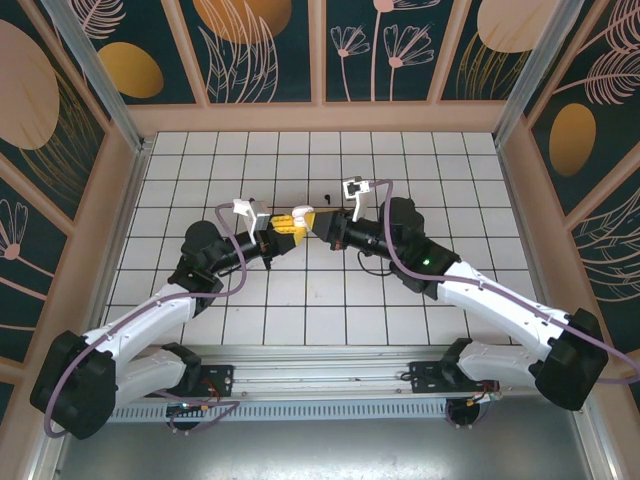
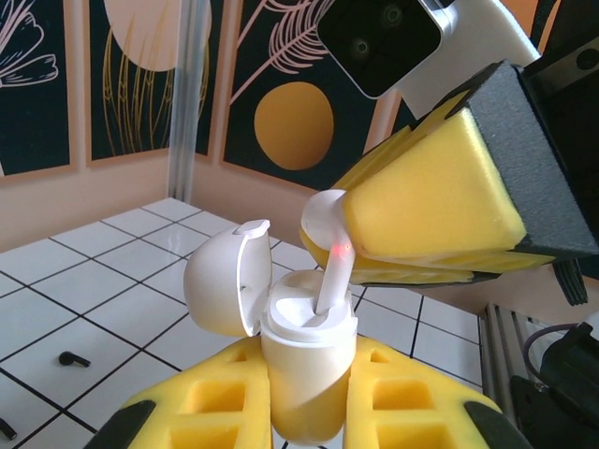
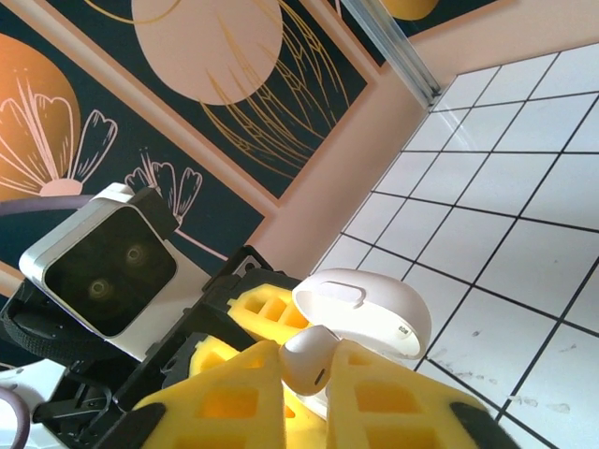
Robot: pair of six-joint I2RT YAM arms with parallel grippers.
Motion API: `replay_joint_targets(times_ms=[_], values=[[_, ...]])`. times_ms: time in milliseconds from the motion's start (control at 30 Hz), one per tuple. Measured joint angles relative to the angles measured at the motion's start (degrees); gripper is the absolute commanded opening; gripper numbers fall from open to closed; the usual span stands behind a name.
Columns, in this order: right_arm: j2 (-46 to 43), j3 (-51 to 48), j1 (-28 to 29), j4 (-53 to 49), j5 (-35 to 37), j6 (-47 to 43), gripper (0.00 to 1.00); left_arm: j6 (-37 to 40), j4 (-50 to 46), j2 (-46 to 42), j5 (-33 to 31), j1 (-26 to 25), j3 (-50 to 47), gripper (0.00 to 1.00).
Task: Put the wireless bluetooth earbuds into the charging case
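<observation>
White-tiled worktop (image 1: 400, 150), boxed in by dark floral wall panels (image 1: 260, 50). Near its middle, raised off the tiles, a white charging case (image 2: 304, 374), pinched upright by its lower body between the yellow foam pads of the left hand (image 2: 309, 412), lid (image 2: 225, 281) swung back on the side of the case away from the right hand. Directly above the case, right hand (image 3: 307, 369) closed on the head of a white earbud (image 2: 329, 276), stem pointing down and already tipped into one socket of the case, leaning a little rather than plumb. A red glow on the stem just above the case rim. Not seated, by the look of it: head well clear of the case top. To finish well: hold the case dead steady, straighten the stem to the socket's line, then press down gently, with no sideways push against lid or rim. Loosen the pinch only after a flush seat in the case, then lift straight up from the case. Likely risk: bud tilting out, or case twisting in the foam, under an off-axis push. On the tiles behind the case, a small dark object (image 2: 73, 357), too small to name.
</observation>
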Motion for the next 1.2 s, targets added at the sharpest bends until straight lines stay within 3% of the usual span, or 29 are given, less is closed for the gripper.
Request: replay_joint_targets(times_ms=[367, 800, 1067, 1200], values=[[2.2, 3.4, 0.0, -5.4, 2.2, 0.0, 0.31, 1.0, -1.4, -0.2, -1.0, 0.0, -0.3, 0.05], [5.0, 7.8, 0.3, -11.2, 2.0, -0.2, 0.23, 2.2, -3.5, -0.7, -1.5, 0.0, -0.5, 0.05], [5.8, 9.6, 0.3, -14.7, 2.2, -0.2, 0.36, 3.0, -4.4, -1.3, -1.6, 0.0, -0.8, 0.05], [5.9, 10.6, 0.3, -16.5, 2.6, -0.2, 0.38, 3.1, -4.3, -1.7, -2.2, 0.0, -0.9, 0.05]])
